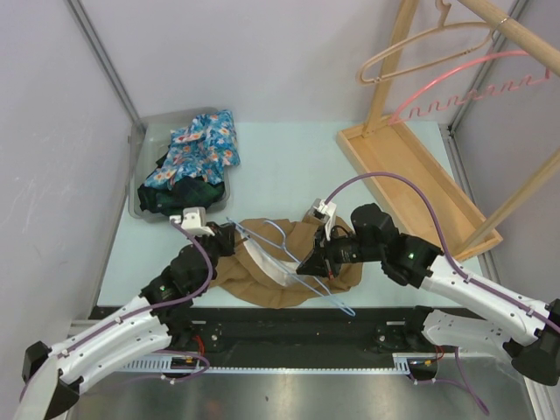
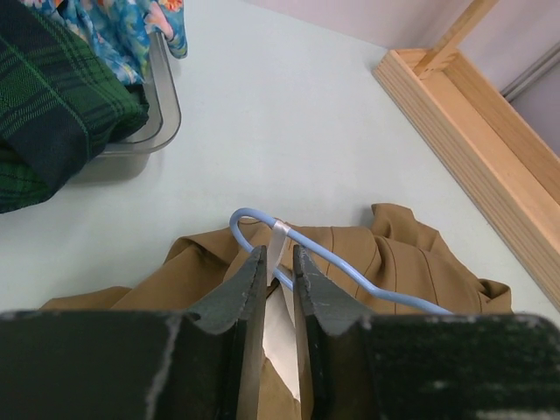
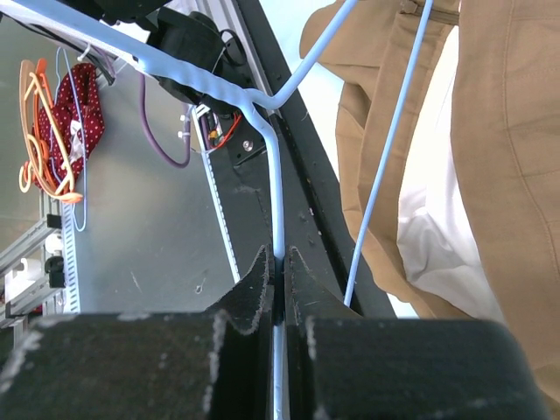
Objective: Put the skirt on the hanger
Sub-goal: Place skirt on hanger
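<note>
The right gripper (image 3: 278, 255) is clamping the blue hanger (image 3: 275, 184) tightly. The left gripper (image 2: 280, 255) is slightly open above the brown skirt (image 2: 420, 254), which I judge needs threading onto the hanger next.

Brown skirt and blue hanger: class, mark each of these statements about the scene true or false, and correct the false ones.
1. The right claw is shut on the blue hanger. True.
2. The brown skirt hangs from the wooden rack. False: it lies crumpled on the table.
3. A floral cloth sits in the grey bin. True.
4. The wooden rack carries no hangers. False: a pink hanger hangs on it.
</note>
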Controlling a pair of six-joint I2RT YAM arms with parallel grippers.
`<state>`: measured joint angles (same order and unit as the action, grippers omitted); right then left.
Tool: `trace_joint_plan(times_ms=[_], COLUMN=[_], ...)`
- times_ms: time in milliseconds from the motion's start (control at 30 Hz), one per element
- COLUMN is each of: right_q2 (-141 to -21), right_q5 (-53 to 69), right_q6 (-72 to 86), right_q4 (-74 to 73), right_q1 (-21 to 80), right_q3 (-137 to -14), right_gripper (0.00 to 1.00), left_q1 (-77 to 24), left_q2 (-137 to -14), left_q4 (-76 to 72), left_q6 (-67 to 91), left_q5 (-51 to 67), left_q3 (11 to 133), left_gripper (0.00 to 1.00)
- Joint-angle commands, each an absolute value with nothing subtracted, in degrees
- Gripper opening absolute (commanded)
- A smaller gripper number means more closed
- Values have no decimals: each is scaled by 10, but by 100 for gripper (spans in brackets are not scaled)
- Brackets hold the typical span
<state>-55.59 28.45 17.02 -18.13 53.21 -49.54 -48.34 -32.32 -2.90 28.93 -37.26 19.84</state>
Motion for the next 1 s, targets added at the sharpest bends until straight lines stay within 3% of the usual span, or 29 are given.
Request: trace_joint_plan(times_ms=[0, 333, 533, 967], right_q2=[-548, -554, -555, -570], right_q5=[303, 316, 316, 297], right_q6=[175, 179, 178, 175], right_q4=[-142, -136, -143, -137], right_q1=[528, 526, 526, 525], right_q3=[-499, -499, -499, -499], right_gripper=[0, 0, 0, 0], left_q1=[-480, -480, -480, -480], left_q2=[-318, -366, -408, -386], left_q4=[-48, -84, -104, -72], left_q6=[268, 263, 242, 225], left_q5=[-357, -346, -348, -321], left_q3=[201, 198, 219, 231], left_gripper=[22, 15, 1, 0])
